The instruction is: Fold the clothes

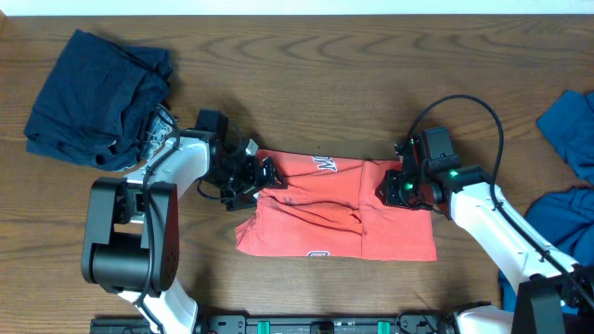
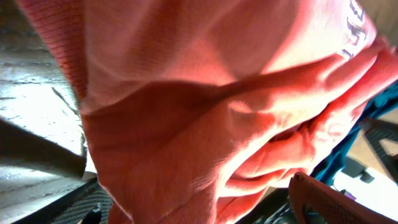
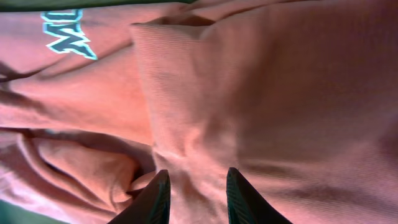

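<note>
The clothes in play are a coral-red T-shirt [image 1: 334,213] with white lettering, lying folded into a rough rectangle at the table's middle. My left gripper [image 1: 264,176] sits at the shirt's upper left corner. In the left wrist view the shirt [image 2: 186,106] fills the frame and the gripper [image 2: 196,193] is open, its fingers [image 2: 329,202] spread wide with cloth between them. My right gripper [image 1: 393,187] is at the shirt's upper right edge. Seen from the right wrist, this gripper [image 3: 196,196] stands slightly open over a ridge of the shirt [image 3: 261,93], fingertips [image 3: 157,196] apart.
A dark navy garment [image 1: 97,97] lies bunched at the back left, close to my left arm. Blue garments [image 1: 571,130] lie at the right edge, one [image 1: 566,227] beside my right arm. Bare wooden table [image 1: 306,74] shows behind the shirt.
</note>
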`<move>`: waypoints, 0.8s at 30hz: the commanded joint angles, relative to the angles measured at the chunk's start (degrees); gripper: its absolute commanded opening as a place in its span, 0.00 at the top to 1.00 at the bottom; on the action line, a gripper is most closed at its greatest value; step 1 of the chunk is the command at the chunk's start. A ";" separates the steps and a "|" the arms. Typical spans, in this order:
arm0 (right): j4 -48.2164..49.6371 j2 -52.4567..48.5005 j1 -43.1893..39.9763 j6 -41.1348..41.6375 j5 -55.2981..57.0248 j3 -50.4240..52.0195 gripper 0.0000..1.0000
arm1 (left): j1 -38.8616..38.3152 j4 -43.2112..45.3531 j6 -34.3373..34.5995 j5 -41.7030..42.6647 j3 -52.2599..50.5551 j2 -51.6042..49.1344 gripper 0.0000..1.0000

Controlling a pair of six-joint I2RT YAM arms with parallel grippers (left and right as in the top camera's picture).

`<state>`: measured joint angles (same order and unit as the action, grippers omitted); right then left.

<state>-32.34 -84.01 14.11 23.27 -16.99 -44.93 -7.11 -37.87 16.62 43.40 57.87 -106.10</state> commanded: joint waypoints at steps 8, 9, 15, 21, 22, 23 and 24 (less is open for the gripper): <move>0.44 -7.10 -0.11 0.52 3.54 0.04 0.78 | -0.33 6.54 8.15 -8.41 -4.52 -3.98 0.31; 0.68 -7.63 -0.11 0.52 3.52 0.04 0.79 | -0.72 6.73 8.11 -8.00 -5.09 -4.17 0.33; 1.46 -8.50 -0.11 0.52 3.54 0.04 0.81 | -3.41 10.25 7.85 -6.36 -7.34 -4.33 0.33; 1.73 -8.50 -0.11 0.72 3.58 0.04 0.82 | -5.90 9.97 5.92 -6.38 -7.37 -4.33 0.58; 1.73 -8.50 -0.11 0.72 3.58 0.04 0.82 | -5.88 9.99 5.95 -6.40 -7.34 -4.33 0.63; 1.73 -8.50 -0.11 0.72 3.61 0.04 0.82 | -5.86 10.03 5.95 -6.40 -7.34 -4.33 0.67; 1.73 -8.50 -0.11 0.74 3.69 0.04 0.82 | -5.81 10.12 5.95 -6.40 -7.37 -4.33 0.71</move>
<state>-30.81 -91.13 14.11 23.51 -14.74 -44.93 -12.32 -27.14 23.70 44.64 53.19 -106.63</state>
